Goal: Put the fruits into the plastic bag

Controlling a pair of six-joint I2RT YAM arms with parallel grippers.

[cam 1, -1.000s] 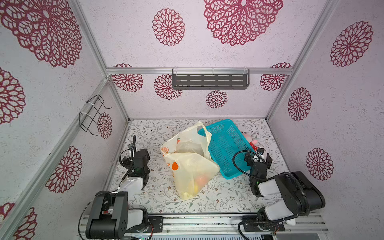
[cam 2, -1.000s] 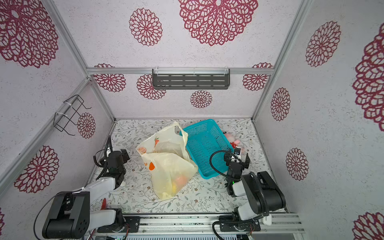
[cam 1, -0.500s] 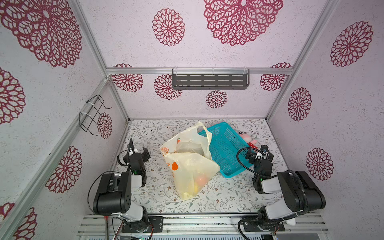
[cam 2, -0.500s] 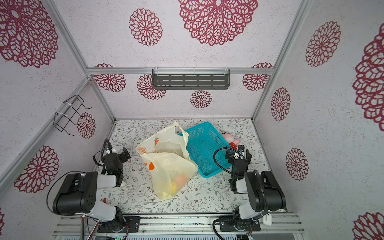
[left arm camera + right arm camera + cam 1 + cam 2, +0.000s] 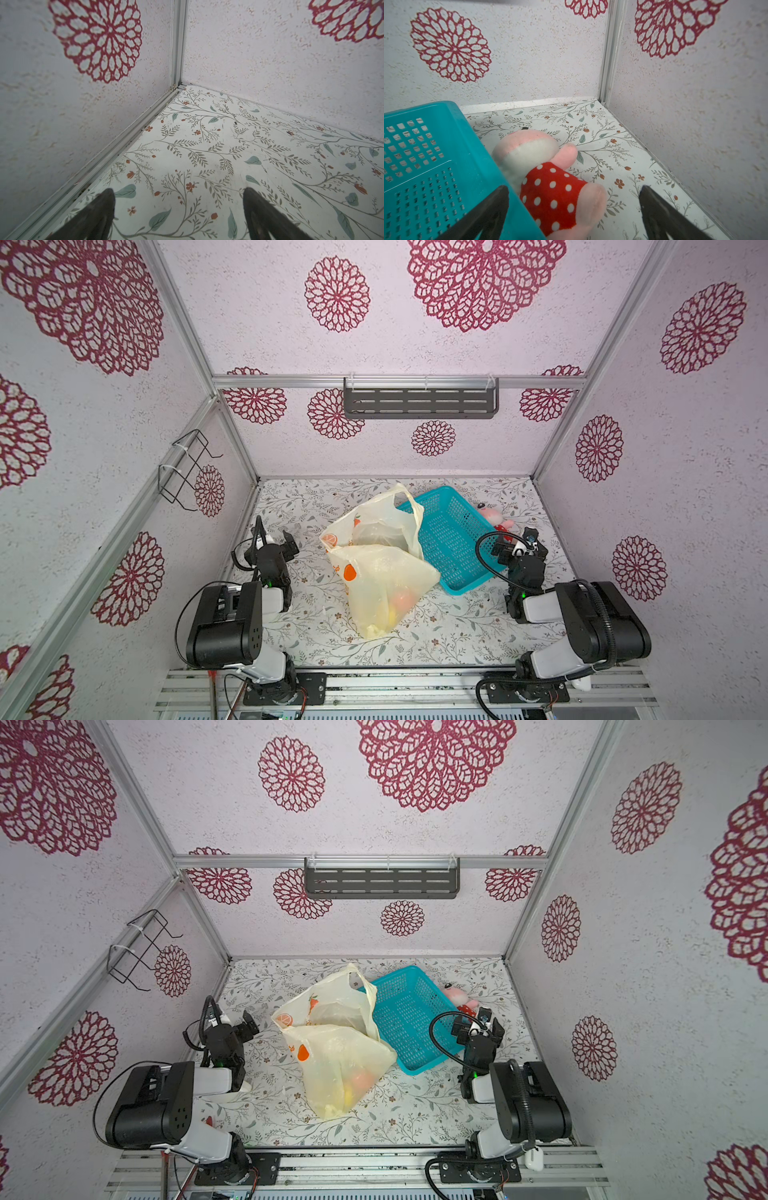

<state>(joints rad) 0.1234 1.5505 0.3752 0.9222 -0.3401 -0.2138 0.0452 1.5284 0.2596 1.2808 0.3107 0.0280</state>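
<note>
- In both top views the plastic bag (image 5: 382, 572) (image 5: 338, 1052) lies slumped on its side at the centre of the frame. It rests on the flowered counter (image 5: 436, 635), with its upper part against the left side of the turquoise basket (image 5: 451, 539).
- The fruits (image 5: 401, 600) show as orange and yellow blurs through the film, bunched at the bag's lower end. I cannot count them.
- I see no fruit loose on the counter or in the basket, so I judge the filling all but done.
- The left tool (image 5: 274, 537) sits left of the bag and apart from it, jaws spread wide and empty. In the left wrist view the left tool (image 5: 178, 193) frames only bare counter and a corner of the walls.
- The right tool (image 5: 517, 545) sits just right of the basket, jaws spread wide, gripping nothing. In the right wrist view the right tool (image 5: 574, 189) faces the pink plush toy (image 5: 550, 187) in its red dotted dress, which lies beside the basket wall.
- I judge the bag to be thin, limp and slippery, so it will sag and crumple when lifted. The light, round fruits will roll toward the mouth if that end drops.
- I would take hold at the loop handle (image 5: 409, 506), upper centre of the frame, pinching a gathered fold rather than the bulging body.
</note>
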